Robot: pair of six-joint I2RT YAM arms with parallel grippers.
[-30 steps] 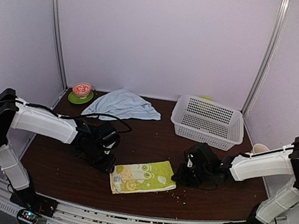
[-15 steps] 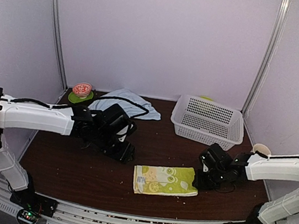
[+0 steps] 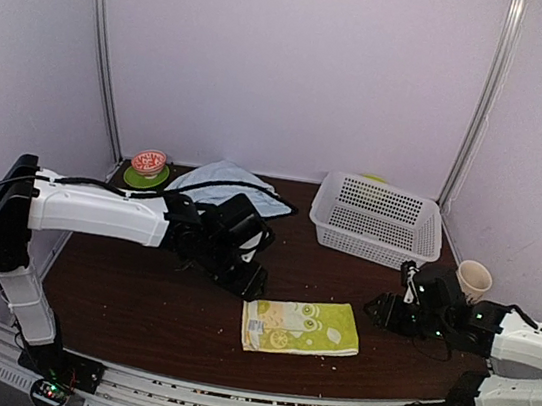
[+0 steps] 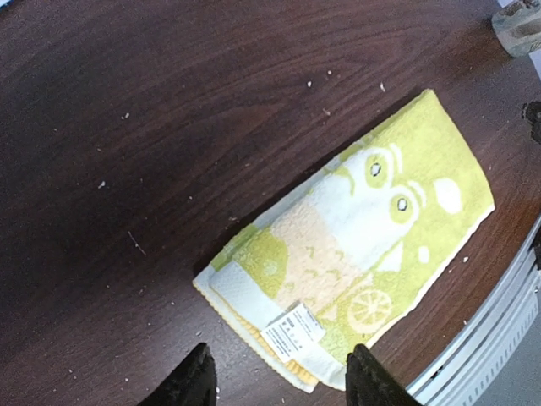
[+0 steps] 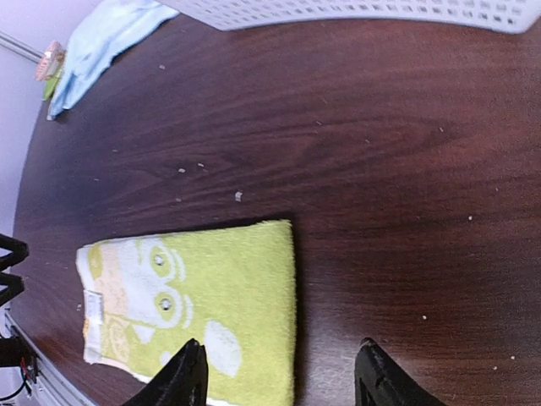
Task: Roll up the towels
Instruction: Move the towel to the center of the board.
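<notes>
Top external: green towel (image 3: 299, 326) lies flat on tabletop (image 3: 137, 290), long axis running from left gripper (image 3: 252, 283) to right gripper (image 3: 377, 311); each stands open, empty, just beside a short end.

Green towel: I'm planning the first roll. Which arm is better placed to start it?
Probably left, narrowly. The left tool, open, hangs over the green towel's tagged short end, centred in its wrist view. The right tool, also open, sits beside the other end, well lined up with it.

White left arm (image 3: 98, 214); white right arm (image 3: 534, 346); black joints (image 3: 225, 239).
</notes>
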